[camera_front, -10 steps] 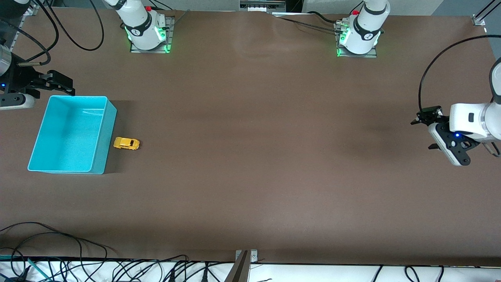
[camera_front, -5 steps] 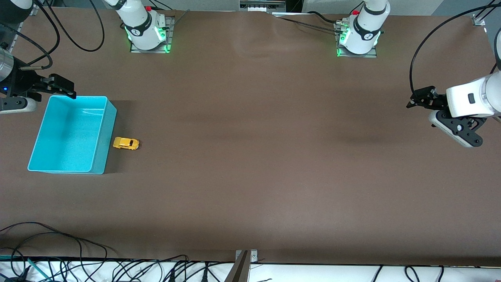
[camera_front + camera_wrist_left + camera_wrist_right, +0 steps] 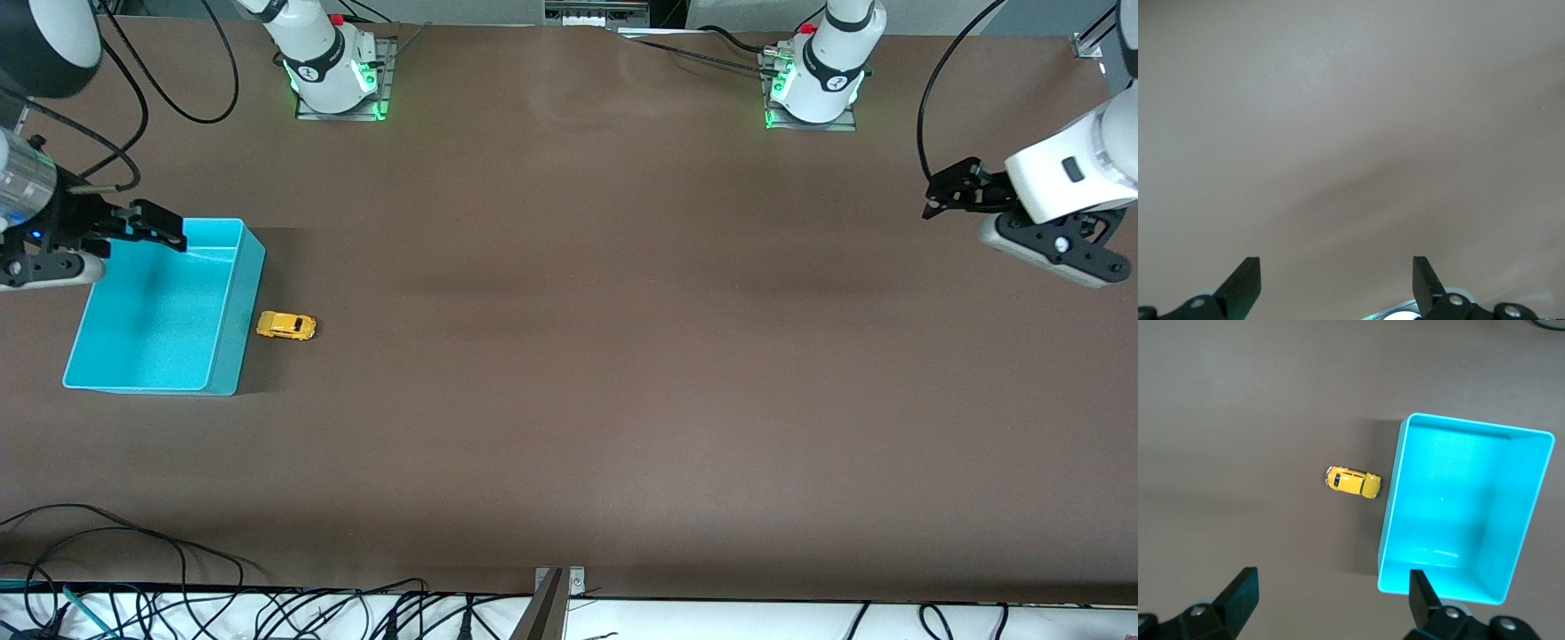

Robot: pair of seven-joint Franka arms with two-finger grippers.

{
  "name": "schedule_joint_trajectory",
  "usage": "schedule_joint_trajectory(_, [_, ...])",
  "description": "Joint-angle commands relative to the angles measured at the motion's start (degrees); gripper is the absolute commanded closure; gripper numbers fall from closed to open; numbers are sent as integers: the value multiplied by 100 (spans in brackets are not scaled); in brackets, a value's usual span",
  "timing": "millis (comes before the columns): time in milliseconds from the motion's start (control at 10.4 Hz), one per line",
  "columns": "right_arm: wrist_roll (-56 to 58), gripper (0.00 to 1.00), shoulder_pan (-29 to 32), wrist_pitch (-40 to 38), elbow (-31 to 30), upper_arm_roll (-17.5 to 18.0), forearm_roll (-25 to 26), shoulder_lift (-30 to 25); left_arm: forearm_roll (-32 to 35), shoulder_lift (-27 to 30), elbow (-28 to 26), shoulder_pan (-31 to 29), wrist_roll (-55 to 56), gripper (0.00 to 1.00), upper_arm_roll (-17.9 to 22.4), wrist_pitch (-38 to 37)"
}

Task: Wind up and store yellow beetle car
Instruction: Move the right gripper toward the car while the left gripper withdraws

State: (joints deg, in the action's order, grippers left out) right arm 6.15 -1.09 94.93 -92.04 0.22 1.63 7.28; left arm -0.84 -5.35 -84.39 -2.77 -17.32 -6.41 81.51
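- Your right hand hangs in the air over the corner of the turquoise bin that lies toward the robot bases, with its wrist held about level. Its fingers stand wide apart and hold nothing.
- Your left hand is up over the bare brown surface at the left arm's end, well apart from the bin. Its body is tilted, its fingers are spread wide, and nothing is between them.
- The yellow car sits on its wheels on the surface, just beside the bin's long wall, on the side toward the left arm's end, not touching it.
- The car's long axis runs crosswise to that wall, one end facing the bin and one away. You cannot tell which end is the nose.
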Motion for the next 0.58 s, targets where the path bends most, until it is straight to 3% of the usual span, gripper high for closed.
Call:
schedule_joint_trajectory(0, [586,0,30,559,-488,74,-93,-78,-136,841,-911,101,1048,0,122,409])
schedule_joint_trajectory(289, [1431,0,170,1499,-1217,127,-93,-25,-101,790,-860,382,1336,0,297,383])
schedule_joint_trajectory(482, [2473,0,433,1817,-1543,460,-93,176,-127,624,-632,330,1336,0,307,357])
